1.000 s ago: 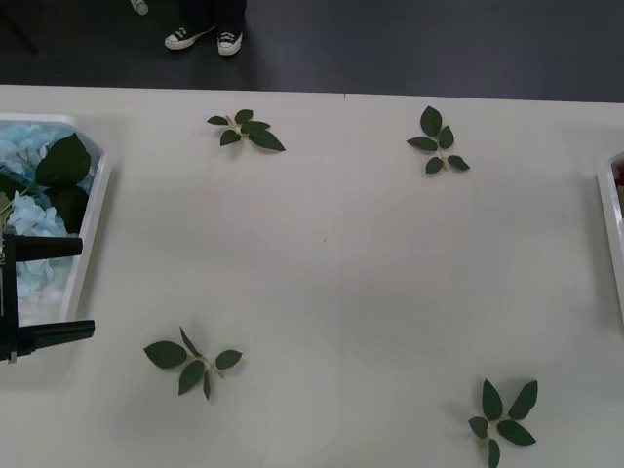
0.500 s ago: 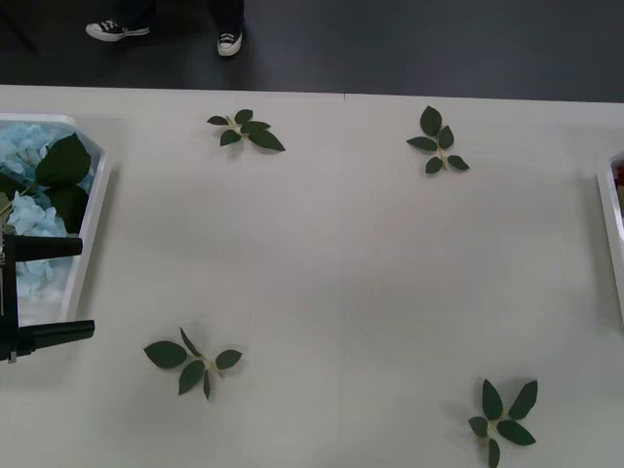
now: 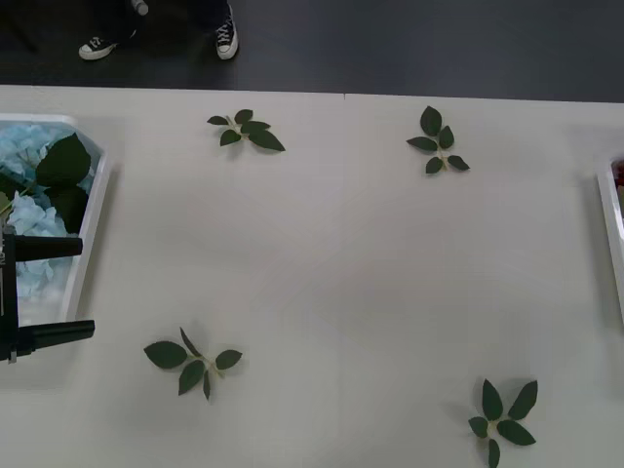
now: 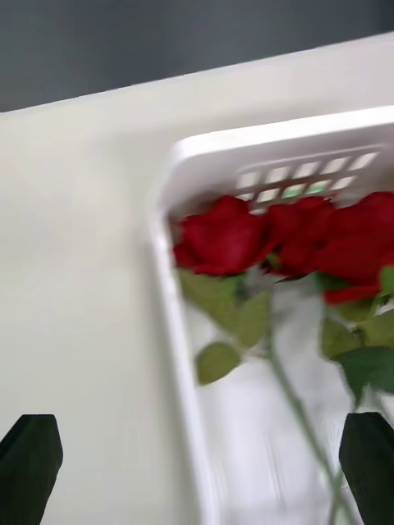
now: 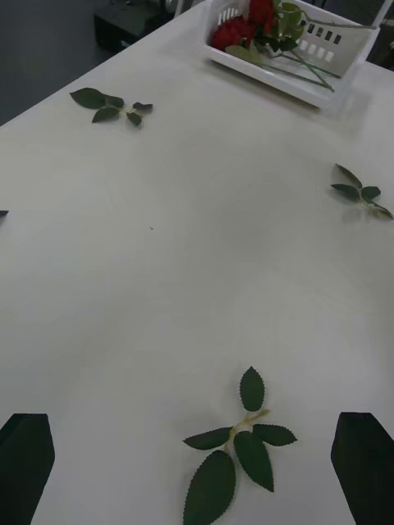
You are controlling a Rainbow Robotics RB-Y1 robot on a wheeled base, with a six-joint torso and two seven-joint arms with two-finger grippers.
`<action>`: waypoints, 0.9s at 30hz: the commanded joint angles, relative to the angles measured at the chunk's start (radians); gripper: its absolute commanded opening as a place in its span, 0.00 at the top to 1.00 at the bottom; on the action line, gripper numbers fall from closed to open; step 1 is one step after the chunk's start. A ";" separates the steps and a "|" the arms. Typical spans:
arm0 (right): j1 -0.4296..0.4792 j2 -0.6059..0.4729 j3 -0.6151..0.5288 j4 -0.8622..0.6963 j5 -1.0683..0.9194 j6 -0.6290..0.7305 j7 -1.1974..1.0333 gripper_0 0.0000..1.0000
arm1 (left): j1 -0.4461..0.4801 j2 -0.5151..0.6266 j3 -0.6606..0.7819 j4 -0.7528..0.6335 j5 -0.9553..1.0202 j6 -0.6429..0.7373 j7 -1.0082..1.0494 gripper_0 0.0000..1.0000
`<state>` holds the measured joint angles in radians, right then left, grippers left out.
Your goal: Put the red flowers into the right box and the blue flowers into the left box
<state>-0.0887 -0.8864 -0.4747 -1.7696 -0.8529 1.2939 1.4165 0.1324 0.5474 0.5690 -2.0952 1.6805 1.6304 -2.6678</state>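
The blue flowers [image 3: 27, 180] lie in the left box [image 3: 93, 219] at the table's left edge, with broad green leaves on top. My left gripper [image 3: 49, 291] hangs open over that box's near end, holding nothing. Its black fingers [image 5: 25, 467] frame the table in the left wrist view. The red flowers [image 4: 271, 238] lie in the right box [image 4: 176, 328], heads toward its slotted end wall. That box [image 5: 271, 78] and the red flowers [image 5: 242, 29] also show far off in the left wrist view. Above the box's side rim, my right gripper [image 4: 197, 476] is open and holds nothing.
Several flowerless leaf sprigs lie on the white table: far left [image 3: 246, 130], far right [image 3: 437, 141], near left [image 3: 192, 361] and near right [image 3: 502, 419]. The right box rim [image 3: 609, 224] shows at the table's right edge. Dark floor lies beyond the far edge.
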 commanded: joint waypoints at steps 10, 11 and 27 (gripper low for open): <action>-0.134 -0.069 0.372 -0.125 -0.150 0.105 0.122 0.00 | -0.016 0.000 0.009 -0.025 0.001 -0.009 -0.037 0.00; -0.138 -0.068 0.387 -0.129 -0.149 0.104 0.121 0.00 | -0.016 0.000 0.009 -0.025 0.001 -0.009 -0.037 0.00; -0.146 -0.040 0.409 -0.297 -0.281 0.165 0.061 0.00 | -0.016 0.000 0.009 -0.025 0.001 -0.009 -0.037 0.00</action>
<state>-0.2462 -0.9353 -0.0154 -2.0162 -1.1087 1.4591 1.4967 0.1324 0.5474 0.5690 -2.0953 1.6805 1.6304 -2.6678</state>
